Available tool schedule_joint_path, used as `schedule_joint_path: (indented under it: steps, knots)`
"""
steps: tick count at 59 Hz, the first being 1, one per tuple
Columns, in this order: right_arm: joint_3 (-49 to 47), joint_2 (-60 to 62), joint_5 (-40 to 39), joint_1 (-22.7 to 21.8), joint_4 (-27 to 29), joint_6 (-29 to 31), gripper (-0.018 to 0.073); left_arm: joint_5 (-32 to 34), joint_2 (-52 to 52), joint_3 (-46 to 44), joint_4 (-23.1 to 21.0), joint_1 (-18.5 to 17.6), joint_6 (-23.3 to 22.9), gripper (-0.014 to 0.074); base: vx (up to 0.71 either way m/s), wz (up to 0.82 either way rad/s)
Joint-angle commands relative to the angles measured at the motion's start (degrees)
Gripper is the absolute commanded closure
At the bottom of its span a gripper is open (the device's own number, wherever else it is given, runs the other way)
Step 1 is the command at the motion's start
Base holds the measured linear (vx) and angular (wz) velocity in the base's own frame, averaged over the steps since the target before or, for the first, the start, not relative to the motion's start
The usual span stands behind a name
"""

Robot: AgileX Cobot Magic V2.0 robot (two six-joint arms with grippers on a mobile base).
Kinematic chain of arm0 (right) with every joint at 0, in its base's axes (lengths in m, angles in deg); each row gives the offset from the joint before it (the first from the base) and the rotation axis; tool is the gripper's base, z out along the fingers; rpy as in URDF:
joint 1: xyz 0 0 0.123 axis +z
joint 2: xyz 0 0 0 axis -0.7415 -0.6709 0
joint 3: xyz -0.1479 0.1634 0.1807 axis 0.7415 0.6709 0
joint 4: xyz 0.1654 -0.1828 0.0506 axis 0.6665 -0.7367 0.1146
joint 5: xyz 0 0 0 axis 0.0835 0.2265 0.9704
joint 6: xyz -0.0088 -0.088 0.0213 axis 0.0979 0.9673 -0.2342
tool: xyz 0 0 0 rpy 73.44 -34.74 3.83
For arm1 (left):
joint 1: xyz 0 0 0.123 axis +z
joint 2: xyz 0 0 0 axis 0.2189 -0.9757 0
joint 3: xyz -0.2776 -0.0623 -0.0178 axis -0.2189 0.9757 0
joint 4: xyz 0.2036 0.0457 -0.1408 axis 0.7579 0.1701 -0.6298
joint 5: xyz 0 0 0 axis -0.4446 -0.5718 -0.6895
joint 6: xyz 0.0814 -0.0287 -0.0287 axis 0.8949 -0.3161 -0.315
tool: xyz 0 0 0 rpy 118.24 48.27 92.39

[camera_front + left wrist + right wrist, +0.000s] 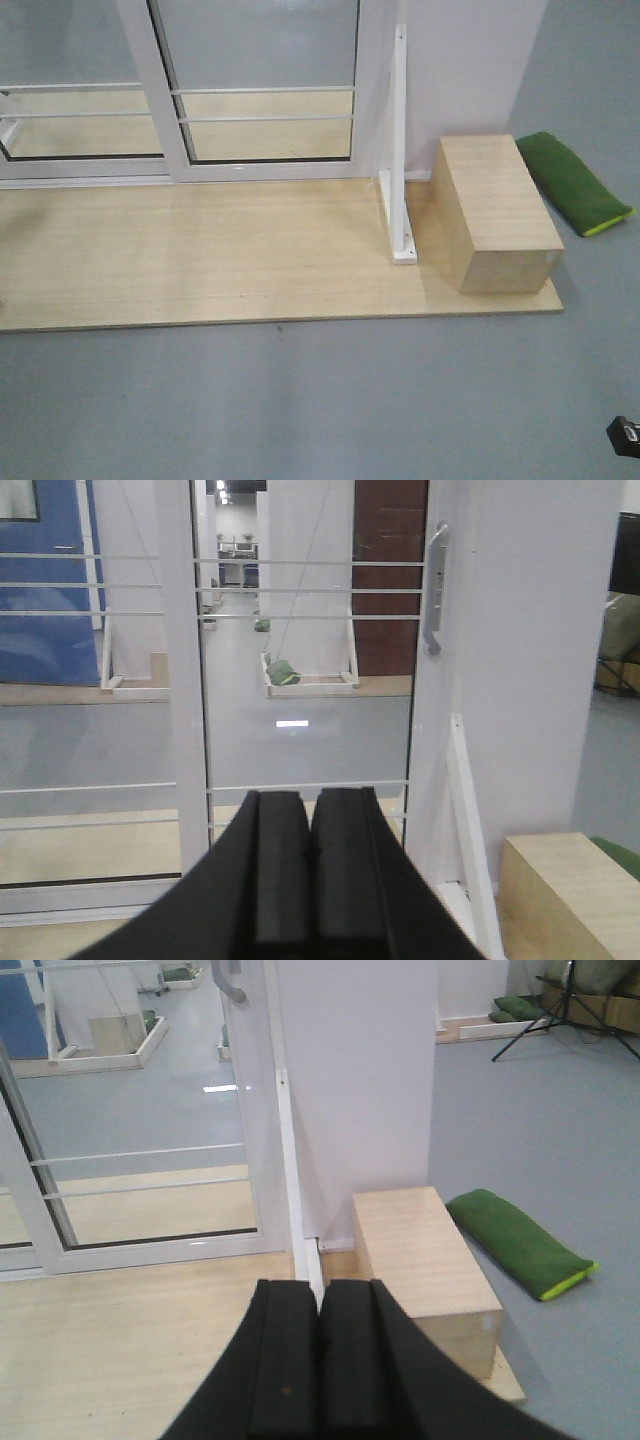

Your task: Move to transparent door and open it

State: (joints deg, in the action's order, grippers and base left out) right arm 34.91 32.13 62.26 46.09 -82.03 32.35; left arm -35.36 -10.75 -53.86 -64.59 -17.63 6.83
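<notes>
The transparent door (305, 670) is the glass panel in a white frame straight ahead in the left wrist view. Its curved grey pull handle (435, 585) sits on the right-hand stile, well above and to the right of my left gripper (308, 798). That gripper is shut with nothing in it and stands clear of the door. In the right wrist view the door (150, 1090) is at upper left, with only the handle's lower end (228, 982) showing. My right gripper (321, 1285) is shut and empty, over the wooden platform. The front view shows only the door's lower part (265, 50).
A second glass panel (70, 60) stands to the left. A light wooden platform (200, 250) lies before the door. On its right end stand a white angled brace (400, 150) and a wooden box (495, 210). A green bag (572, 182) lies on the grey floor.
</notes>
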Motion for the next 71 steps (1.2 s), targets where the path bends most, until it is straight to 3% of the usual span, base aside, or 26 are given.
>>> schedule_joint_path:
  steps: [1, 71]
  knots:
    - [0.7, 0.8, -4.6, -0.3, -0.3, 0.3, 0.0567, 4.6, 0.7, 1.7, -0.1, -0.2, -0.5, 0.0602, 0.59, 0.34]
    - [0.7, 0.8, -4.6, -0.3, -0.3, 0.3, 0.0567, 4.6, 0.7, 1.7, -0.1, -0.2, -0.5, 0.0602, 0.50, 0.06]
